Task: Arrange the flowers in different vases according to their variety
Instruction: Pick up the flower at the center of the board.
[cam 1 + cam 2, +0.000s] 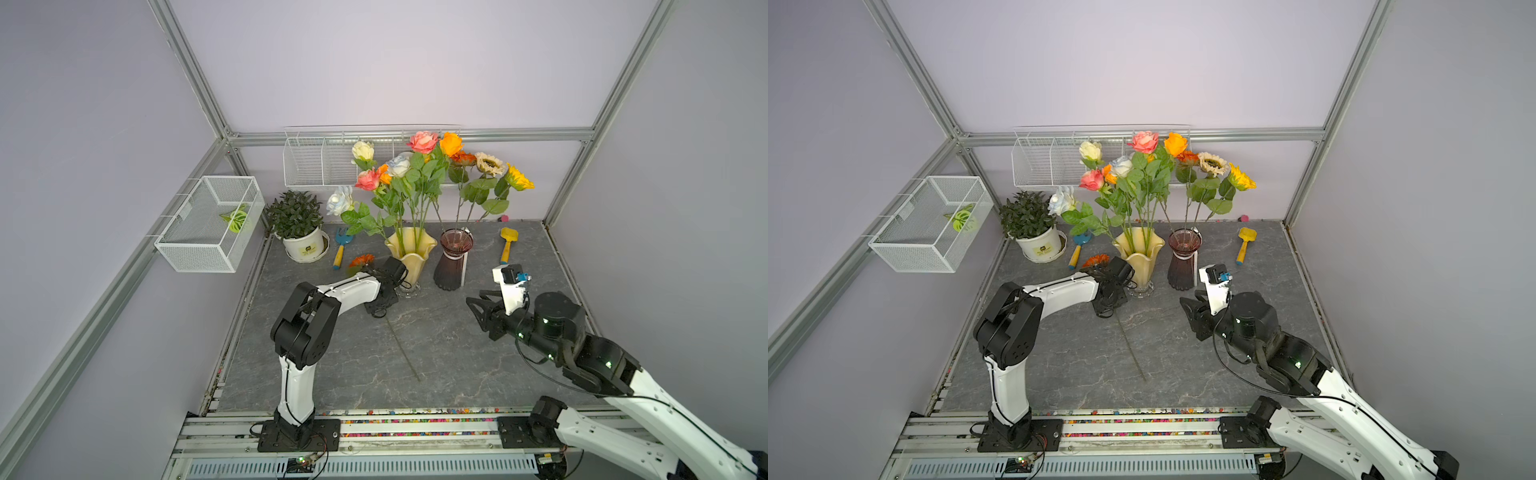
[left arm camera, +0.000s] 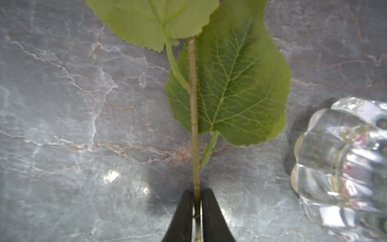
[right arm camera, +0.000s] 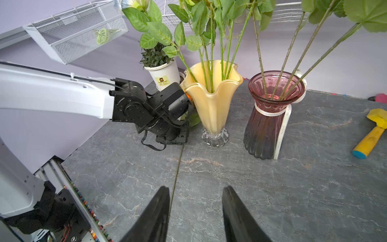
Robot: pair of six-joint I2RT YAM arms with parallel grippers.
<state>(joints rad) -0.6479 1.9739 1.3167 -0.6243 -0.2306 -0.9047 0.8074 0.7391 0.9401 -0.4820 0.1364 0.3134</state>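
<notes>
Just left of the yellow vase, one orange-red flower lies on the table, its stem running out in front of the vase. It is the only bloom seen outside a vase, so the sorting looks nearly done, and this one probably belongs in the purple vase. The left gripper has its fingers pinched tight on that stem, near the yellow vase's clear foot. The yellow vase holds the roses. The purple vase, just to its right, holds three sunflower-like heads. Further right and nearer the front, the right gripper hovers with its fingers spread, holding nothing. Only the left wrist view shows the pinch and the leaves clearly. Both top views hide these behind the wrist, but they best show the flower heads.
</notes>
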